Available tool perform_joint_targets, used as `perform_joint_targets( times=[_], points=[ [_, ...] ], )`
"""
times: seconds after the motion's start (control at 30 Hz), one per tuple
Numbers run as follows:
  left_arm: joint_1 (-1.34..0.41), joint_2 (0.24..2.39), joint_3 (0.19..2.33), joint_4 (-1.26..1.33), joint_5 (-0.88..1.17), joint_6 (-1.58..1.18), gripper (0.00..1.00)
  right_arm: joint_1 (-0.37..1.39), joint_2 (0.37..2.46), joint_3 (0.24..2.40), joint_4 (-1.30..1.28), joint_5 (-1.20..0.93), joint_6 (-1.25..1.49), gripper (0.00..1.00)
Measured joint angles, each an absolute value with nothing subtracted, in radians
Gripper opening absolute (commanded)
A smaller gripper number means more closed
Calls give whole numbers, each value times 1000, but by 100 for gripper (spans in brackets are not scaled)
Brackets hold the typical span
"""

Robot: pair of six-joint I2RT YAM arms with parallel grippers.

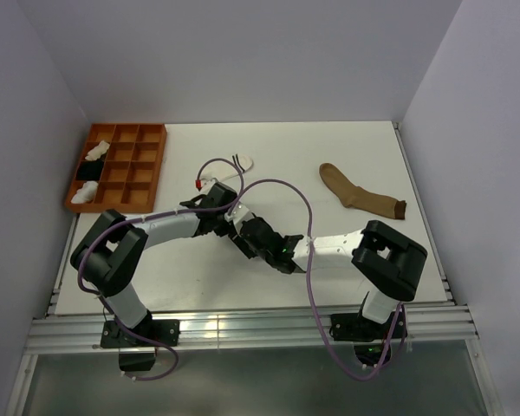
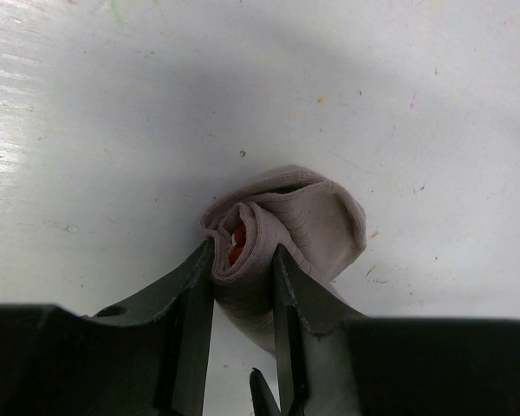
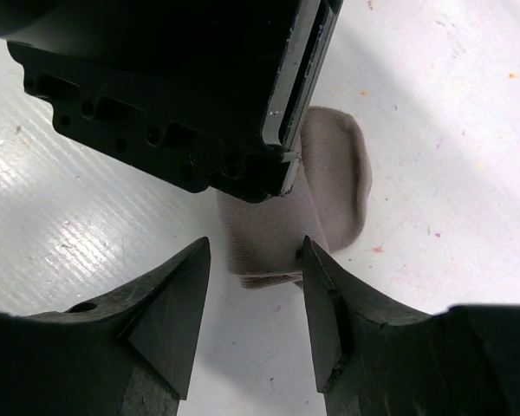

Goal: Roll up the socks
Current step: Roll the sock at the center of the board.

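The grey sock [image 2: 325,221] lies on the white table as a partly rolled bundle, with red showing inside the roll. My left gripper [image 2: 243,260] is shut on the rolled end, one finger on each side. My right gripper [image 3: 256,260] is open, its tips on either side of the sock's near edge [image 3: 325,186], just below the left gripper's body. In the top view both grippers [image 1: 229,218] [image 1: 244,232] meet mid-table and hide the grey sock. The tan-brown sock [image 1: 360,195] lies flat at the right. The white striped sock [image 1: 242,162] lies at the back centre.
An orange compartment tray [image 1: 147,165] stands at the back left, holding white bundles [image 1: 96,152] and a black bundle [image 1: 87,171]. A purple cable [image 1: 282,184] loops over the table between the arms.
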State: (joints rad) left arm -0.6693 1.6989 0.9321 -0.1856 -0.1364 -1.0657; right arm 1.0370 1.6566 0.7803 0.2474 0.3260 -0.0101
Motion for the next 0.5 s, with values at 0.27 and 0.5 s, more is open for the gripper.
perform_joint_targets(
  times=[0.27, 0.5],
  points=[
    [-668, 1700, 934, -187, -130, -1060, 25, 1043, 1667, 793, 242, 360, -35, 57],
    [-662, 1700, 934, -188, -119, -1060, 25, 1043, 1734, 820, 243, 377, -31, 54]
  ],
)
